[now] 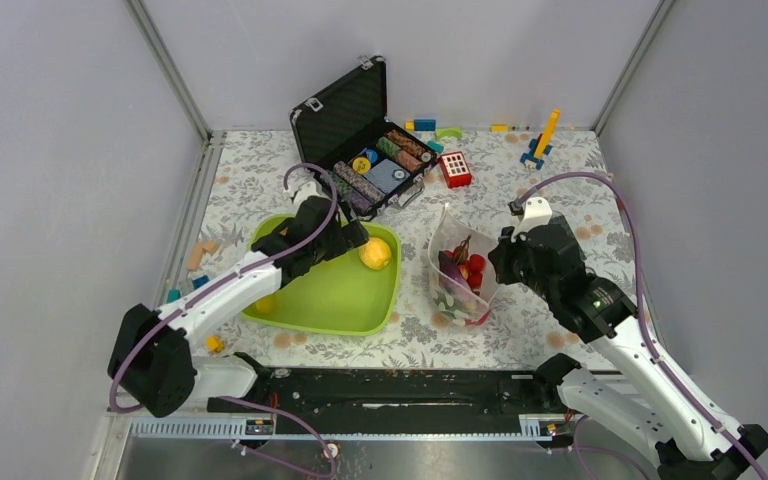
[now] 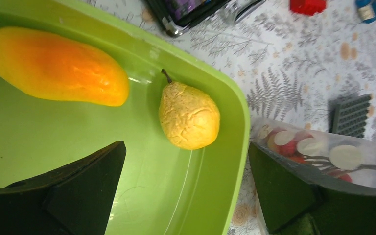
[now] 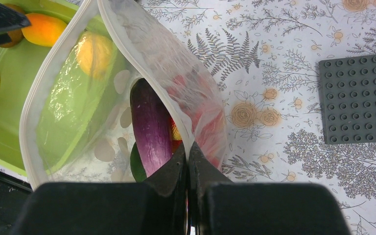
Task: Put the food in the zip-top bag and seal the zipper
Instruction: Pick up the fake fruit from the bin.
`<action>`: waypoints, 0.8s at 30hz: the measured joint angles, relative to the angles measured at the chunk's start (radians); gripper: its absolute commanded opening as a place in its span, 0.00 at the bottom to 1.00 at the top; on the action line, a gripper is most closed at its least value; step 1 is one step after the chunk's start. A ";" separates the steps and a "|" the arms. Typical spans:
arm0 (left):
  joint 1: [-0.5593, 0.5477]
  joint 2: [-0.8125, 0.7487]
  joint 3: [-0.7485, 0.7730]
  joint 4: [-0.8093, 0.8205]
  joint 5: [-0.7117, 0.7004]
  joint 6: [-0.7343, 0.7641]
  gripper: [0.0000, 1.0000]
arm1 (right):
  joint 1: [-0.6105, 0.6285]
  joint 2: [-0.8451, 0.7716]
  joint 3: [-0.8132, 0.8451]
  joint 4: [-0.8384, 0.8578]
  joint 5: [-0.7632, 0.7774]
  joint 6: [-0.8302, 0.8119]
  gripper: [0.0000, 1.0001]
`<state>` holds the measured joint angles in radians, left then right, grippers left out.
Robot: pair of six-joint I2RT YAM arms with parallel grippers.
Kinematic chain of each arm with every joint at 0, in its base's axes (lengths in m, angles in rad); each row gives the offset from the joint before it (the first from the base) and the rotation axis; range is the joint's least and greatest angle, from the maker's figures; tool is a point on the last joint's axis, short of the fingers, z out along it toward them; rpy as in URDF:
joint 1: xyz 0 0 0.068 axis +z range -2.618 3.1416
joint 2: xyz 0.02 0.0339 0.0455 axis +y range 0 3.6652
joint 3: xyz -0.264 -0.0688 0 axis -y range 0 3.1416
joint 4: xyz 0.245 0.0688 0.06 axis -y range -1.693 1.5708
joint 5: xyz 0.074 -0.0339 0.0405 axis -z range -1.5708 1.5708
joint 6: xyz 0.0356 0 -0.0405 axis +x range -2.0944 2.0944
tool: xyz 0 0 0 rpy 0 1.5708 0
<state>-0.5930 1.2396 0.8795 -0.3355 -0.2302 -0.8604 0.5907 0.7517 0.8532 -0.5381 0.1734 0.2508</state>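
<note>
Pear sits centre-frame in the tray from the top view, just right of the left gripper, the nearer arm. Left wrist: jaws spread wide, pear straight ahead, stem pointing up. Right wrist: right gripper pinched on the bag rim, mouth gaping upper left.

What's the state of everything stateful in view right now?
zip-top bag: open, unsealed, eggplant inside
left gripper: open, hovering by pear in tray
right gripper: shut on bag's rim
poker chip case: lid open
</note>
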 measured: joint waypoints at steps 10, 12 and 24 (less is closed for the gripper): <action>0.013 0.154 0.001 0.029 0.049 -0.066 0.99 | 0.000 -0.004 -0.004 0.003 0.017 0.000 0.04; 0.014 0.179 0.003 0.052 0.061 -0.081 0.99 | 0.000 -0.004 -0.006 0.005 0.018 0.000 0.04; 0.015 0.323 0.003 0.143 0.130 -0.167 0.99 | 0.000 -0.009 -0.008 0.006 0.020 0.000 0.04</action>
<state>-0.5777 1.5631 0.8825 -0.1921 -0.1005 -1.0279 0.5907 0.7429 0.8455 -0.5320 0.1932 0.2508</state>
